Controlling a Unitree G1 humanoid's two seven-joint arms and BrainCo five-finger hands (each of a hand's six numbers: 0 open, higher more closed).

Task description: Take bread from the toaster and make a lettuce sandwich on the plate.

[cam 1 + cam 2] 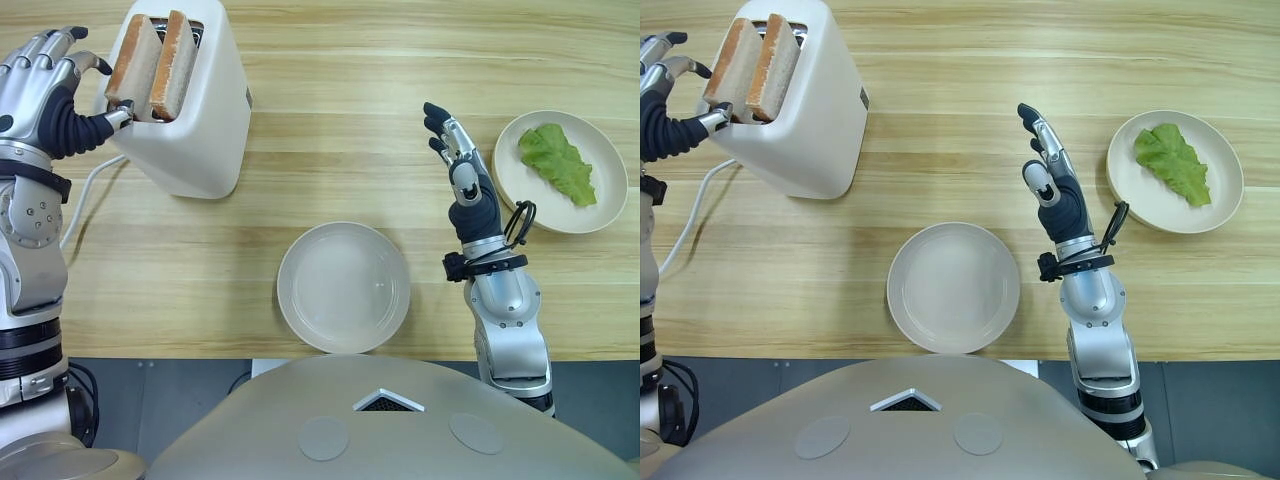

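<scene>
Left eye view: a white toaster (pixel 200 120) stands at the far left of the wooden table (pixel 350 60), tilted a little toward the camera. Two slices of toasted bread (pixel 135 60) stand upright in its slots, side by side, with their upper halves out of the slots. On the toaster's right side there is a small dark mark, too small to read. A white cord (pixel 80 195) goes from the toaster's left side toward the table's near edge.

The left hand (pixel 40 95) is just beside the toaster on its left and touches it near the base of the nearer slice. Whether it already grasps the slice, one cannot tell.

The plate (pixel 343 287) lies near the front edge of the table, in the middle, with nothing on it. The right hand (pixel 468 185) is raised to the right of this plate, with its fingers (pixel 440 125) stretched out straight and holding nothing. Just to its right lies a second plate (pixel 610 200) with a green lettuce leaf (pixel 557 160) lying on it. The hand does not touch either plate.
</scene>
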